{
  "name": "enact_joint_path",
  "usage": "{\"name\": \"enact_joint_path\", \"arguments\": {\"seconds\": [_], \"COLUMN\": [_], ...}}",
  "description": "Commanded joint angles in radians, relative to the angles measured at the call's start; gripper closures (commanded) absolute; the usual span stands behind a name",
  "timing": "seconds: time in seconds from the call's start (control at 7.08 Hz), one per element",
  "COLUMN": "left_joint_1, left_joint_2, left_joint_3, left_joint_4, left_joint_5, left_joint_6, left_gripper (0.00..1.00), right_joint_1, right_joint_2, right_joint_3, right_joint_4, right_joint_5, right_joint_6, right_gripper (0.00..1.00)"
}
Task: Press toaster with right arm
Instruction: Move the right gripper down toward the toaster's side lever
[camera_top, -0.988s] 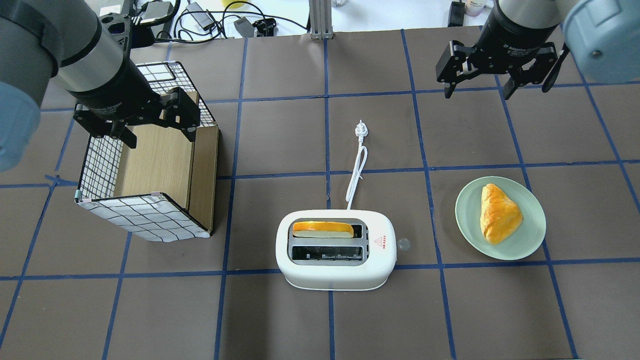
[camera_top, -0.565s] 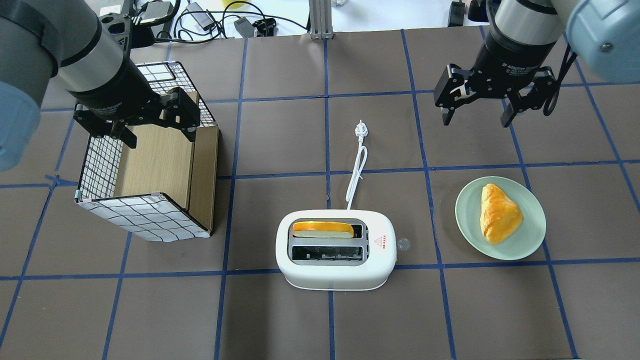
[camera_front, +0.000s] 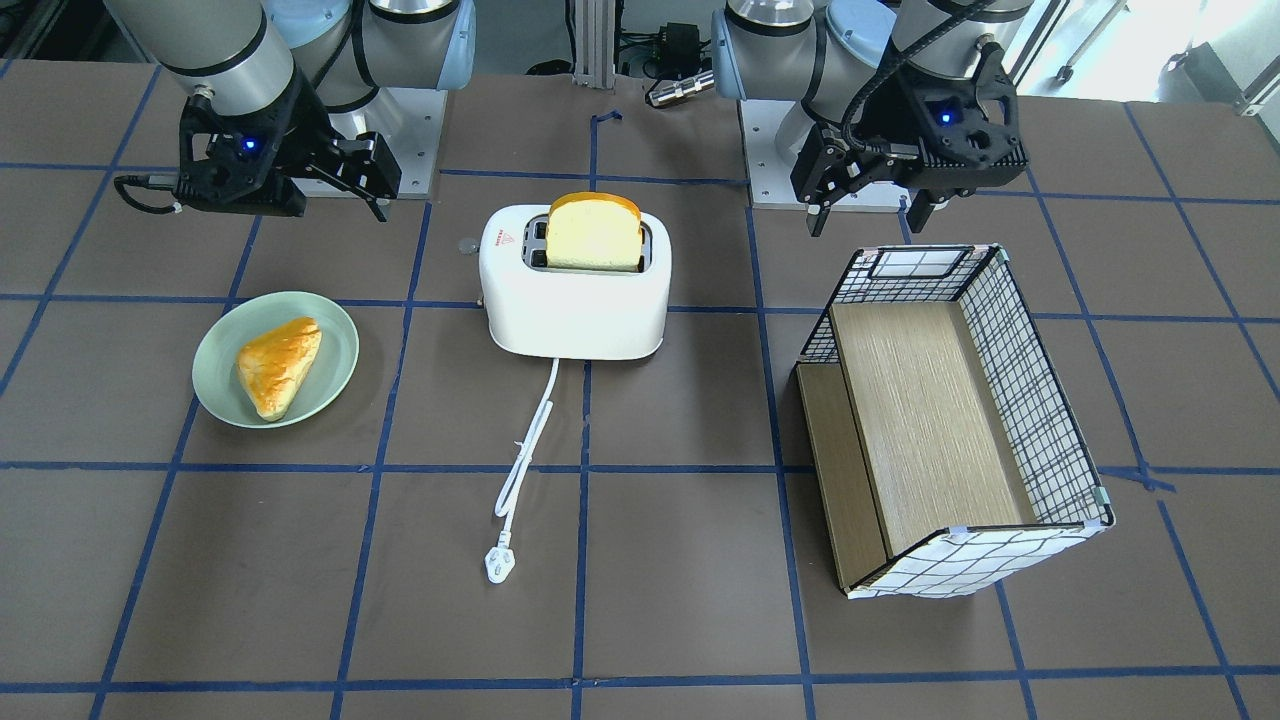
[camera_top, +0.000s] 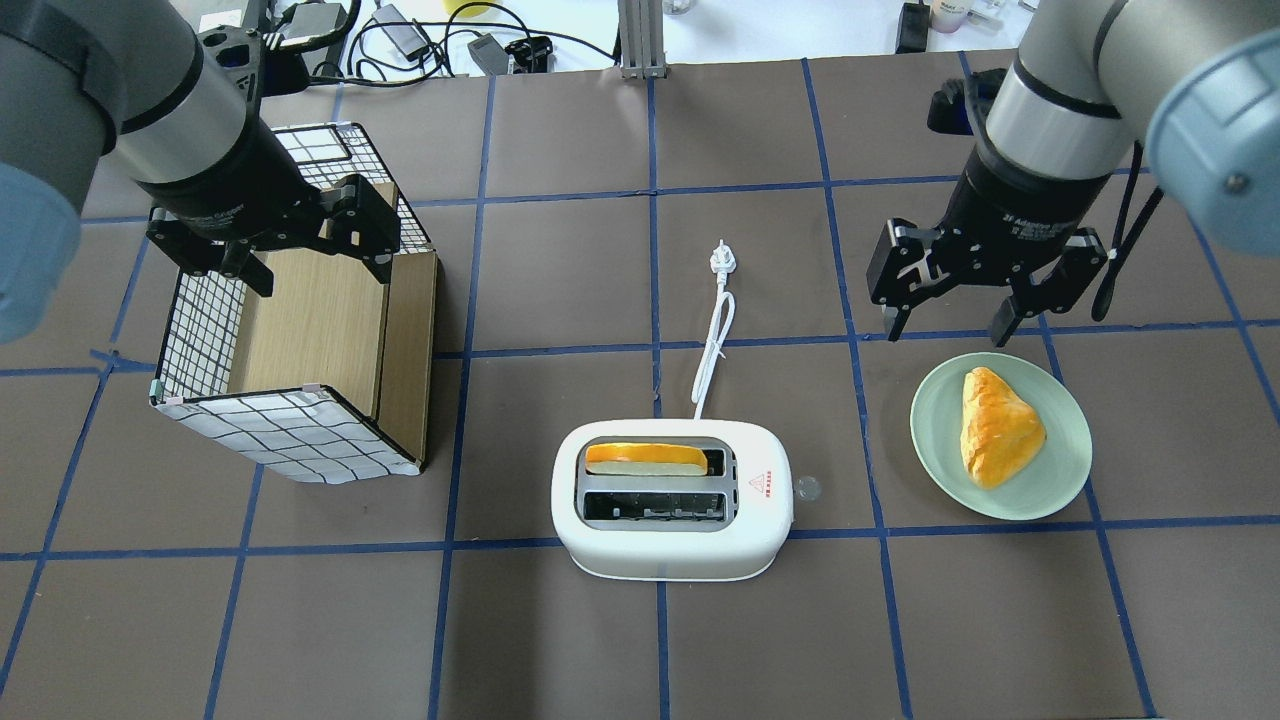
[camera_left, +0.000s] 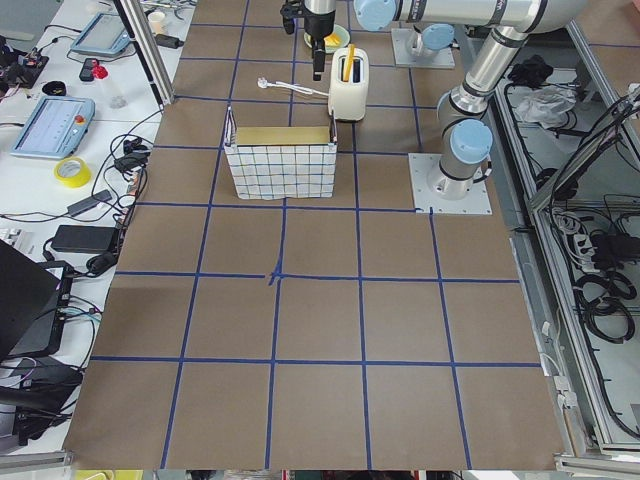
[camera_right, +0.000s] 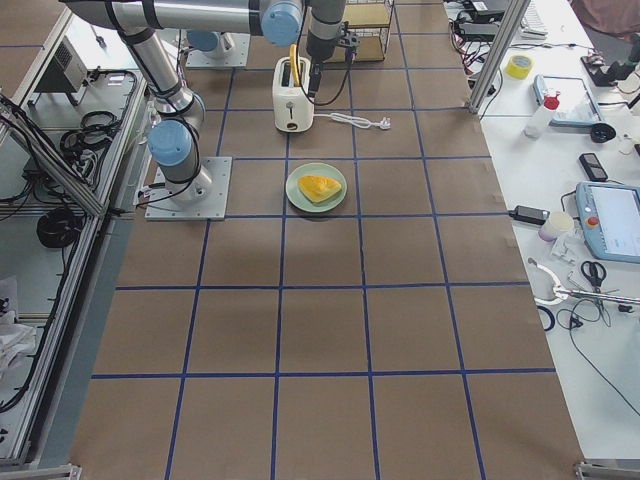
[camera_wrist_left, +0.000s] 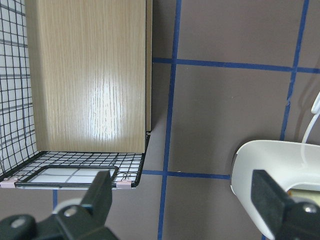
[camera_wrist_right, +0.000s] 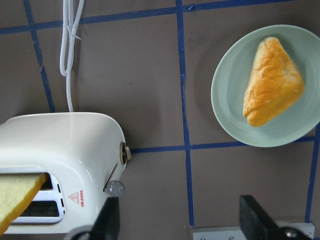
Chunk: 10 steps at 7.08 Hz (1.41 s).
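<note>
The white two-slot toaster (camera_top: 670, 545) stands at the table's middle front, with a bread slice (camera_top: 645, 458) in its far slot. Its lever knob (camera_top: 807, 488) sticks out on the right side and also shows in the right wrist view (camera_wrist_right: 115, 188). The cord and plug (camera_top: 718, 262) lie behind it. My right gripper (camera_top: 948, 330) is open and empty. It hangs above the table behind the plate, to the right of and beyond the toaster (camera_front: 575, 300). My left gripper (camera_top: 320, 275) is open and empty over the basket.
A green plate (camera_top: 1060, 480) with a pastry (camera_top: 995, 425) sits to the right of the toaster. A wire basket (camera_top: 290, 435) with a wooden board inside lies at the left. Cables and devices lie beyond the table's back edge.
My right gripper has moved from the table's back right toward the front, to just behind the plate. It is still mostly open but closing. The left arm and the toaster have not moved.
</note>
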Motion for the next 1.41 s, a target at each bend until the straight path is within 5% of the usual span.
{"name": "enact_joint_path", "arguments": {"seconds": [0.0,0.14,0.42,0.56,1.27], "left_joint_1": [0.0,0.0,0.0,0.0,0.0], "left_joint_2": [0.0,0.0,0.0,0.0,0.0], "left_joint_3": [0.0,0.0,0.0,0.0,0.001], "left_joint_4": [0.0,0.0,0.0,0.0,0.0], "left_joint_5": [0.0,0.0,0.0,0.0,0.0], "left_joint_6": [0.0,0.0,0.0,0.0,0.0], "left_gripper": [0.0,0.0,0.0,0.0,0.0], "right_joint_1": [-0.002,-0.002,-0.003,-0.002,0.0], "right_joint_2": [-0.052,-0.051,-0.051,-0.048,-0.02], "right_joint_3": [0.13,0.161,0.23,0.255,0.334], "right_joint_4": [-0.176,-0.239,-0.258,-0.19,-0.155], "right_joint_5": [0.004,0.06,0.172,0.256,0.305], "right_joint_6": [0.007,0.001,-0.01,-0.012,-0.061], "right_gripper": [0.22,0.31,0.83,1.0,1.0]}}
